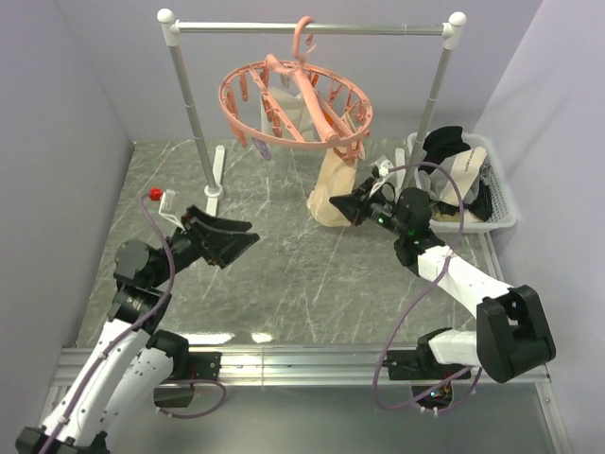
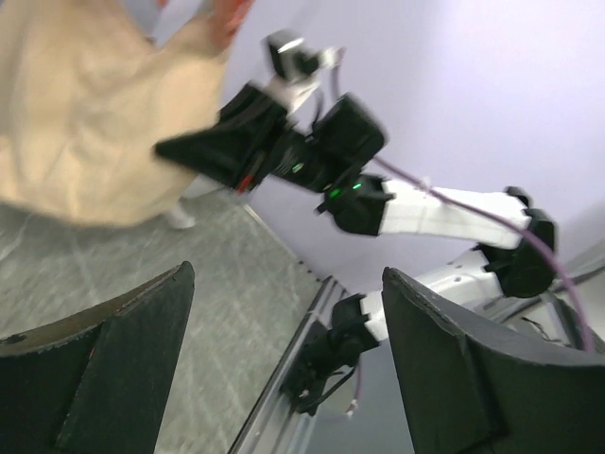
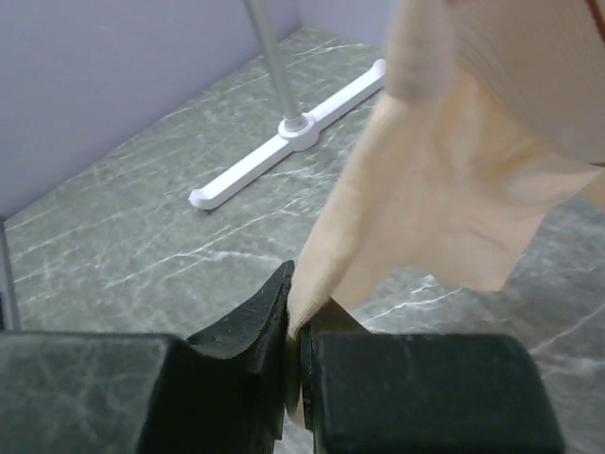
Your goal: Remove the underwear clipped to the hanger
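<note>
The salmon-pink ring hanger (image 1: 293,99) hangs by its hook from the silver rail. A cream-beige underwear (image 1: 333,189) dangles from its clips on the right side, and a second cream piece (image 1: 284,115) shows inside the ring. My right gripper (image 1: 352,206) is shut on the lower right edge of the dangling cream underwear (image 3: 444,189). In the right wrist view the fabric is pinched between the jaws of this gripper (image 3: 301,312). My left gripper (image 1: 241,241) is open and empty, low on the left. In its own view the gripper (image 2: 284,359) faces the cream underwear (image 2: 85,123).
The silver rail (image 1: 312,28) stands on two posts with white feet (image 3: 284,142) at the back. At the right, a white basket (image 1: 501,203) holds black and cream garments. A small red and white object (image 1: 156,195) lies at the left edge.
</note>
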Controlling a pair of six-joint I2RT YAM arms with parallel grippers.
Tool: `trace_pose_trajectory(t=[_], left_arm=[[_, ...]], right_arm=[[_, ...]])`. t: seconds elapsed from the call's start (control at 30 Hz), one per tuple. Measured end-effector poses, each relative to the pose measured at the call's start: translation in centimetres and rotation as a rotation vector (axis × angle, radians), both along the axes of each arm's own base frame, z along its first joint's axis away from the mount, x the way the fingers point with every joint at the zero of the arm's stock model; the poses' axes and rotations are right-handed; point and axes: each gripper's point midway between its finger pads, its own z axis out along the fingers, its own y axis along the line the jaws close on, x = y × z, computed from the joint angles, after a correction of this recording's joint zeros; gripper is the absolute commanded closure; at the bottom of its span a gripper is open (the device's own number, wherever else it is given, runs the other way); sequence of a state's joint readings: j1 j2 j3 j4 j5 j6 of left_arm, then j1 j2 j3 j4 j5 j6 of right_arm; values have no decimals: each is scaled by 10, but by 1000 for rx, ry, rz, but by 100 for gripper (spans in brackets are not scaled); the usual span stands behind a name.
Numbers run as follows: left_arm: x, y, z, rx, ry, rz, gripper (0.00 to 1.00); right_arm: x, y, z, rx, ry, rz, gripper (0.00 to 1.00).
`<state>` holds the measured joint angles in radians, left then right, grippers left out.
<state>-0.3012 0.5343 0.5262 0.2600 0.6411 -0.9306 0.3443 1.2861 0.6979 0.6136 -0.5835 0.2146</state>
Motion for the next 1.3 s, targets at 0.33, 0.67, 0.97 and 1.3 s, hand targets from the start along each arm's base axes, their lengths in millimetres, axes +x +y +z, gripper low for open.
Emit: trace_pose_trajectory(t=[0.33, 0.67, 0.97, 1.3], left_arm=[[-27, -67, 72, -8, -113, -236, 20], [-10, -106, 93, 17, -112, -210, 20], [18, -140, 104, 114, -78, -70, 20], [62, -141, 78, 290, 17, 153, 20]], right_arm=[[-31, 12, -15, 4, 36, 45, 88], [-52, 20, 0, 26, 10, 83, 88], [-75, 36, 12, 31, -7, 115, 89], [-78, 42, 6, 3, 22, 111, 90]])
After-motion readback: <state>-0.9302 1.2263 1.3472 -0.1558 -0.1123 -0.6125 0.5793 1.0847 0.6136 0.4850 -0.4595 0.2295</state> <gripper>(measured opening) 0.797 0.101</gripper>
